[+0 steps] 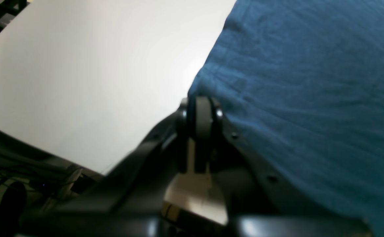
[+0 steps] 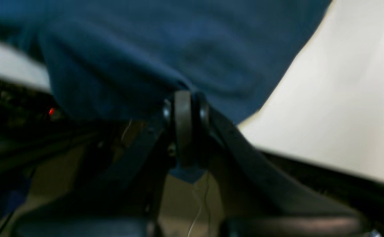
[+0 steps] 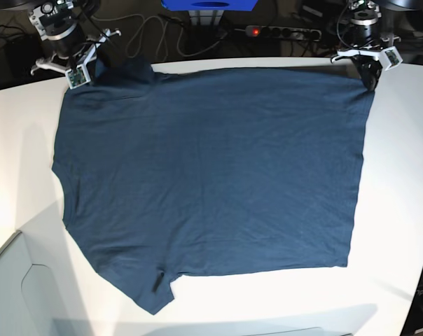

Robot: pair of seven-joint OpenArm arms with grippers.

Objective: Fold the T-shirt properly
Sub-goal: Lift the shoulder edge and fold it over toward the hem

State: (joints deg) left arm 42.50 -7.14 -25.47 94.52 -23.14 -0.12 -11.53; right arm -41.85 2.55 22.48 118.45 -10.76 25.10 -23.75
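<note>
The dark navy T-shirt [image 3: 211, 175] is spread out with its far edge held up by both my grippers and only its near part on the white table [image 3: 400, 210], with its neck toward the left and its hem toward the right. At the far right corner of the hem, my left gripper [image 3: 369, 82] is shut on the cloth; the left wrist view shows its jaws [image 1: 203, 98] closed on the T-shirt's [image 1: 310, 98] edge. My right gripper [image 3: 99, 70] is at the far left sleeve. In the right wrist view its jaws [image 2: 183, 95] pinch blue fabric [image 2: 145, 49], and a bit of cloth shows below them.
Behind the table's far edge lie a power strip [image 3: 274, 31] with a red light, cables and a blue object [image 3: 208, 4]. A pale grey box [image 3: 15, 287] sits at the front left corner. Bare table shows right of the hem and along the front.
</note>
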